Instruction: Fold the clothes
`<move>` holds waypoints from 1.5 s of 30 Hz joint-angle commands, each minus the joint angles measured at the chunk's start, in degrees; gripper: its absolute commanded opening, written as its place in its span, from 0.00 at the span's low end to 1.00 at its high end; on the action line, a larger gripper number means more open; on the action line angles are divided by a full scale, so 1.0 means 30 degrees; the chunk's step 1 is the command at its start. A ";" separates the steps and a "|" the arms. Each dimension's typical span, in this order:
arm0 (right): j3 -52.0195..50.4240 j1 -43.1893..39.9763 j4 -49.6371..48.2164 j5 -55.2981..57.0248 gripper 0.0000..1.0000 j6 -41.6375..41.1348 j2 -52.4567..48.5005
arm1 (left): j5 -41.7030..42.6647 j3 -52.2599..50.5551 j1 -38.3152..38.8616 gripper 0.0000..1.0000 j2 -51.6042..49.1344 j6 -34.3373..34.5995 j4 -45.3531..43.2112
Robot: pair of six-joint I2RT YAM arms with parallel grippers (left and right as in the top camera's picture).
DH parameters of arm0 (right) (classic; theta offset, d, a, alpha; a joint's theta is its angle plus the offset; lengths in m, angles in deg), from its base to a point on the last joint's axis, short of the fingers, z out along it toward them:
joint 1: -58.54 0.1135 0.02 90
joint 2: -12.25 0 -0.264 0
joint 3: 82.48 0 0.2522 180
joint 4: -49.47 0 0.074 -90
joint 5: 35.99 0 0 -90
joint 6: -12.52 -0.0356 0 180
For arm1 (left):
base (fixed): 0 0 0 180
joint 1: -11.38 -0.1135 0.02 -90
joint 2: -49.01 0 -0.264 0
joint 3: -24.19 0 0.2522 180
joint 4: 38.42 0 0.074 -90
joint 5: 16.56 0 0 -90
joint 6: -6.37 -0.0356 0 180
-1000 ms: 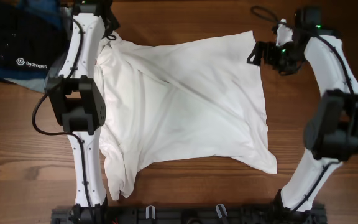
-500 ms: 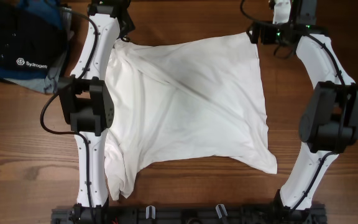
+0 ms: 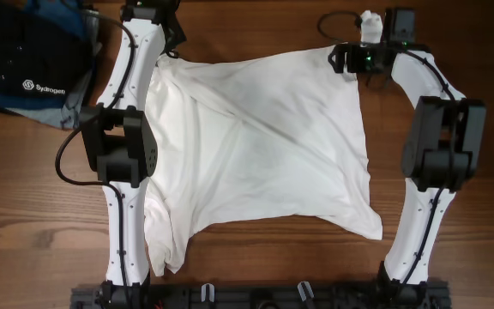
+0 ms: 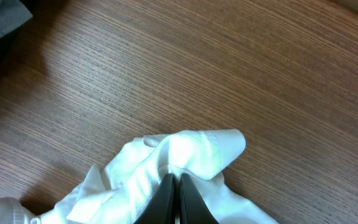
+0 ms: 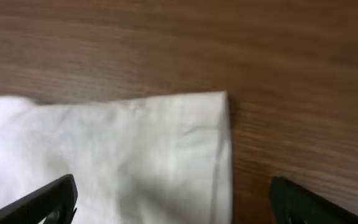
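Overhead view, corner-grab step: left gripper (image 4: 174, 182) pinches 1 corner of the clothes (image 3: 256, 146), right gripper (image 5: 173, 200) gapes over the other, needs closing.

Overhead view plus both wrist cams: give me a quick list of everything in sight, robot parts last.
shirt: one, white, spread mid-table between the arms.
folded stack: one, navy and blue with a white logo, far left corner.
table: one, brown wood, under everything.
left arm: one, white and black, along the shirt's left edge.
right arm: one, white and black, right of the shirt.
left gripper: one, black, shut on the shirt's far left corner.
right gripper: one, black, open over the shirt's far right corner.
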 commanded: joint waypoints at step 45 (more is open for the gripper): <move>0.1785 -0.0503 0.2208 0.0918 0.05 -0.0612 -0.0648 | 0.0029 0.0415 -0.0029 0.04 0.0685 -0.0211 0.1180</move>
